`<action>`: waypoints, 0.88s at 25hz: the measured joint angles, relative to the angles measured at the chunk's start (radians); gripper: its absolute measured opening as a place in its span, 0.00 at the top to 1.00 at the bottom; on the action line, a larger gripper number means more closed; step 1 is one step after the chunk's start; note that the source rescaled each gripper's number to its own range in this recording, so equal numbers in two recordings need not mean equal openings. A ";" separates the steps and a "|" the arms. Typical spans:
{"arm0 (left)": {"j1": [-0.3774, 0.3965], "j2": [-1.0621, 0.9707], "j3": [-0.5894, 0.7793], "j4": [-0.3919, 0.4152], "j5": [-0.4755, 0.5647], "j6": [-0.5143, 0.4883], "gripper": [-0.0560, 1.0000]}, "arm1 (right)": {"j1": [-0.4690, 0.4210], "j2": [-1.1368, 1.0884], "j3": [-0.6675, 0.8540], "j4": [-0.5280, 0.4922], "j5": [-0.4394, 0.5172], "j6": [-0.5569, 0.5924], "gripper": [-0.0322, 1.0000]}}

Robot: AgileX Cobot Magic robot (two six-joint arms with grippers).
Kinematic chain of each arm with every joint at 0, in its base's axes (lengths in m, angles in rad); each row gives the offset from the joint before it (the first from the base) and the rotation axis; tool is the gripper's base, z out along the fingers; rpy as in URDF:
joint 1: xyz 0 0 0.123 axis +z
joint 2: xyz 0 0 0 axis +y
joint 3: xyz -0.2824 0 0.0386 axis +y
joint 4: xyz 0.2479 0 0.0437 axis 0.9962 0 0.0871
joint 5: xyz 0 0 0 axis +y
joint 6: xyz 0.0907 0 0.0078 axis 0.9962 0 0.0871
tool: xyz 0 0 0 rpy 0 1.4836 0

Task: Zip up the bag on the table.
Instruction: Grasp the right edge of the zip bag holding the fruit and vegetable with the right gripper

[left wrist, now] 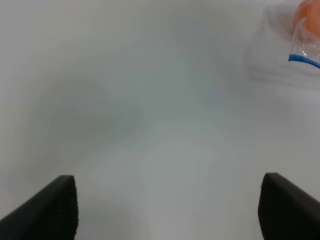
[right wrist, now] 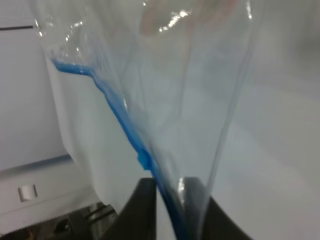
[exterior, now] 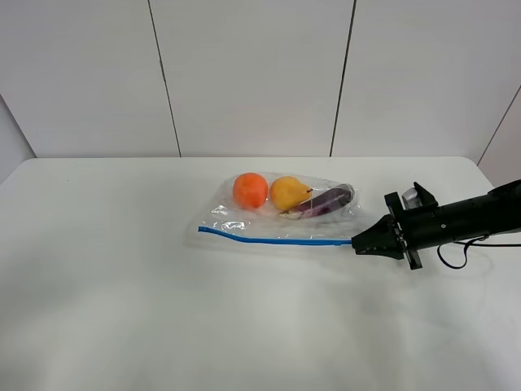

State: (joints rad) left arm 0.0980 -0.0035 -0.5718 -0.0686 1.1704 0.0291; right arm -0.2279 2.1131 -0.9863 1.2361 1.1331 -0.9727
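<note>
Clear crinkly plastic bag [exterior: 273, 221] lies mid-frame on the white table [exterior: 122, 309]. Its blue zipper strip [exterior: 277, 239] runs leftward from my right gripper [exterior: 356, 244], which pinches its end; my left gripper [left wrist: 167, 215] gapes wide.

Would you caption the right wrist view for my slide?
Right end effector pinching the blue zipper strip of the bag.

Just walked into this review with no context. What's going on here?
The right gripper is pinched shut on the blue zipper strip at the right end of the bag, which lies on the table. An orange, a pear and an eggplant sit inside. The left gripper is open over bare table, off the bag. How much of the zip is sealed cannot be told.
</note>
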 joint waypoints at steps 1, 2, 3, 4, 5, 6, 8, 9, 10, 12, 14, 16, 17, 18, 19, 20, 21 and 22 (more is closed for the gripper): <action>0.000 0.000 0.000 0.000 0.000 0.000 0.14 | 0.000 0.000 0.000 -0.001 0.000 0.000 0.82; 0.000 0.000 0.000 0.000 0.000 0.000 0.14 | 0.000 0.000 0.000 -0.004 -0.002 -0.001 0.82; 0.000 0.000 0.000 0.000 0.000 0.000 0.14 | 0.000 0.000 0.000 -0.007 -0.003 -0.002 0.82; 0.000 0.000 0.000 0.000 0.000 0.000 0.14 | 0.000 0.000 0.000 -0.007 -0.006 -0.003 0.82; 0.000 0.000 0.000 0.000 0.000 0.000 0.14 | 0.000 0.000 0.000 -0.007 -0.007 -0.003 0.81; 0.000 0.000 0.000 0.000 0.000 0.000 0.14 | 0.000 0.000 0.000 -0.007 -0.007 -0.003 0.79; 0.000 0.000 0.000 0.000 0.000 0.000 0.14 | 0.000 0.000 0.000 -0.007 -0.008 -0.003 0.73; 0.000 0.000 0.000 0.000 0.000 0.000 0.14 | 0.000 0.000 0.000 -0.007 -0.008 -0.003 0.70; 0.000 0.000 0.000 0.000 0.000 0.000 0.14 | 0.000 0.000 0.000 -0.007 -0.008 -0.003 0.66; 0.000 0.000 0.000 0.000 0.000 0.000 0.14 | 0.000 0.000 0.000 -0.007 -0.005 -0.003 0.63; 0.000 0.000 0.000 0.000 0.000 0.000 0.14 | 0.000 0.000 0.000 0.001 0.002 -0.003 0.62; 0.000 0.000 0.000 0.000 0.000 0.000 0.14 | 0.000 0.000 0.000 0.005 0.006 -0.003 0.62; 0.000 0.000 0.000 0.000 0.000 0.000 0.14 | 0.000 0.000 0.000 0.005 0.007 -0.003 0.61; 0.000 0.000 0.000 0.000 0.000 0.000 0.14 | 0.000 0.000 0.000 0.005 0.007 -0.003 0.61; 0.000 0.000 0.000 0.000 0.000 0.000 0.14 | 0.000 0.000 0.000 0.005 0.008 -0.003 0.61; 0.000 0.000 0.000 0.000 0.000 0.000 0.14 | 0.000 0.000 0.000 0.005 0.008 -0.003 0.61; 0.000 0.000 0.000 0.000 0.000 0.000 0.14 | 0.000 0.000 0.000 0.005 0.008 -0.003 0.61; 0.000 0.000 0.000 0.000 0.000 0.000 0.14 | 0.000 0.000 0.000 0.005 0.008 -0.003 0.62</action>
State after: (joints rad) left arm 0.0980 -0.0035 -0.5718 -0.0686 1.1704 0.0291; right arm -0.2279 2.1131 -0.9863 1.2412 1.1408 -0.9754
